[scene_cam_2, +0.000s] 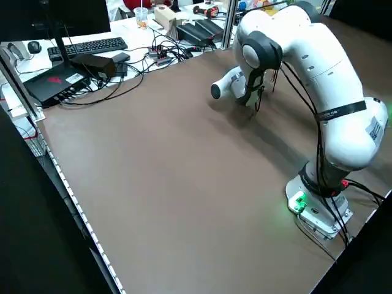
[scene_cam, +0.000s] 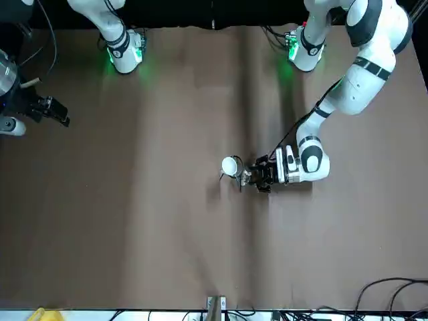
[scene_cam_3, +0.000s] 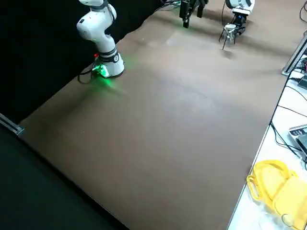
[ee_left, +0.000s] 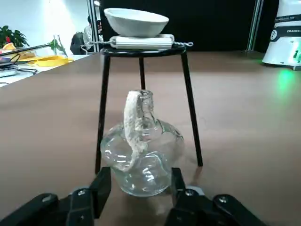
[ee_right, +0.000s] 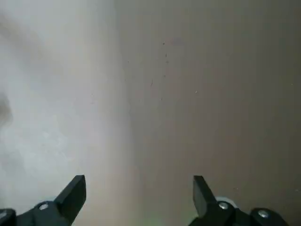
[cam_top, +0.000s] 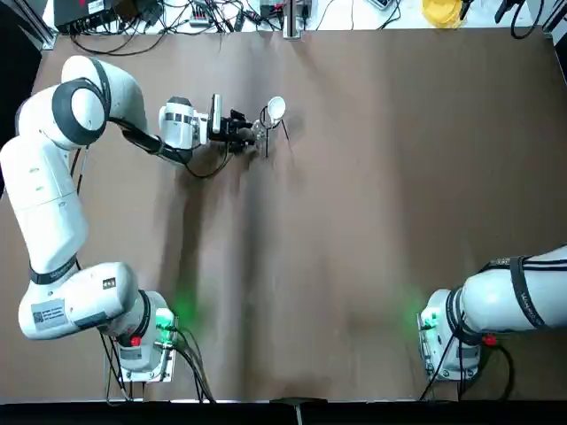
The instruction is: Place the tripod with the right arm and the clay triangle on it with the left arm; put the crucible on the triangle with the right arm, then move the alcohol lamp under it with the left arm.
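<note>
Left gripper fingers stand partly apart in your left wrist view, narrowed onto the sides of the lamp, which they hold low on its round glass body. You see a white wick looped through its neck and down inside. The lamp is at the tripod, its neck lower than the ring; how far under it sits, you cannot tell. The crucible rests upright on the triangle, which lies across the ring.

Your right gripper has its fingers wide, with nothing between them. The front view shows it at the right arm's side of the counter, well apart from the tripod; the top view shows only its fingertips, at the top right edge. From overhead, you get the crucible's round top, but it hides most of the triangle, whose twisted wire ends show clearly in the left wrist view.
</note>
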Controlling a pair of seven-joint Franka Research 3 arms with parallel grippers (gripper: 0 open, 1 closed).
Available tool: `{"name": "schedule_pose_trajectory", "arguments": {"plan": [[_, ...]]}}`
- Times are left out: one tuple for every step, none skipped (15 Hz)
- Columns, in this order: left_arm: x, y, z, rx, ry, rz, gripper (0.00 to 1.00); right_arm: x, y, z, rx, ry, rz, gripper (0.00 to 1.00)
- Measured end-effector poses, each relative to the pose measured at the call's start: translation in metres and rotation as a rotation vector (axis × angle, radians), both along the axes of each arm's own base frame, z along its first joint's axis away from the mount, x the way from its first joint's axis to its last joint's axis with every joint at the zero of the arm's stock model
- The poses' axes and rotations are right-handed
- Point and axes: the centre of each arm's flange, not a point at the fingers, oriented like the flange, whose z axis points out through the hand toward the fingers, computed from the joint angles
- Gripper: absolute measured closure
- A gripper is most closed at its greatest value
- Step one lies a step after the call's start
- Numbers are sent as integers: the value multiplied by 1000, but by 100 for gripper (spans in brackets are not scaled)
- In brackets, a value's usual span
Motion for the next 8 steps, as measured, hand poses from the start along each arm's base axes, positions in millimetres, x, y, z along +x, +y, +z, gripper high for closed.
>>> {"name": "schedule_pose_trajectory", "arguments": {"plan": [[-1,-5,0,-3,2,-4,41,0,0,0,0,0,0,0],[-5,-17,1,-11,7,-10,41,0,0,0,0,0,0,0],[-6,-24,2,-15,9,-12,41,0,0,0,0,0,0,0],[-7,-31,4,-20,10,-14,41,0,0,0,0,0,0,0],[-7,-38,5,-26,10,-13,41,0,0,0,0,0,0,0],[-7,-43,7,-29,8,-15,41,0,0,0,0,0,0,0],[-6,-46,8,-30,5,-17,40,0,0,0,0,0,0,0],[-5,-46,9,-30,2,-17,39,0,0,0,0,0,0,0]]}}
